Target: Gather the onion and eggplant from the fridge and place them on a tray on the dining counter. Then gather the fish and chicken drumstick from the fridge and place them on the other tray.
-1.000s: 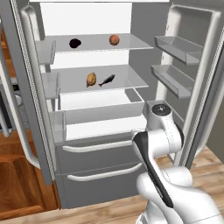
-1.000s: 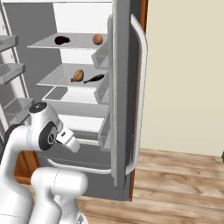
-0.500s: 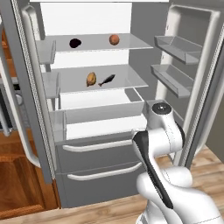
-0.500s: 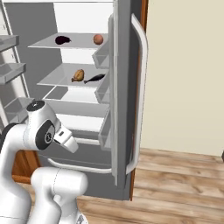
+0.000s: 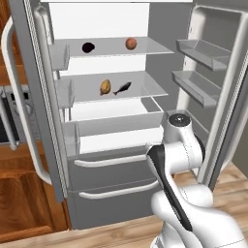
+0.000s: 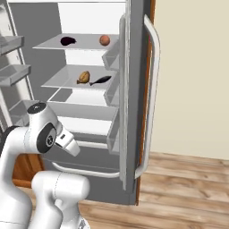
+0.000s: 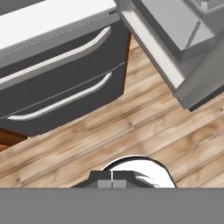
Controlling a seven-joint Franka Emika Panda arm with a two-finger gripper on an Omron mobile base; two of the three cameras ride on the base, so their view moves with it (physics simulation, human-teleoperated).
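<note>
A: Listing the fridge (image 5: 111, 145) first. Both doors swung wide; two grey freezer drawers (image 5: 116, 179) at the bottom, each with a pale curved handle.

B: Upper shelf (image 5: 150, 47)?

A: Two items. Eggplant (image 5: 88, 47), dark, toward the shelf's left edge; onion (image 5: 131, 43), reddish-brown, right of it, well apart. The right base view shows the same pair: eggplant (image 6: 67, 41), onion (image 6: 104, 40).

B: Middle shelf (image 5: 145, 87)?

A: Chicken drumstick (image 5: 105, 87), tan, near the centre; fish (image 5: 122, 88), dark and slim, just beside it on the right, head toward the shelf's right edge. Whether they touch cannot be told. Right base view: chicken drumstick (image 6: 83, 77), fish (image 6: 100, 81).

B: Arm?

A: Folded low in front of the fridge, elbow raised level with the crisper drawer, forearm angled down and back toward the base. The hand points downward at the wooden floor (image 7: 131, 135), well below both shelves.

B: Gripper (image 7: 112, 178)?

A: Fingertips (image 7: 105, 183) pressed together at the bottom of the hand view, nothing between them. Ahead of them lie floorboards, the two freezer drawer fronts (image 7: 61, 87) and the lower corner of the open door (image 7: 175, 52).
</note>
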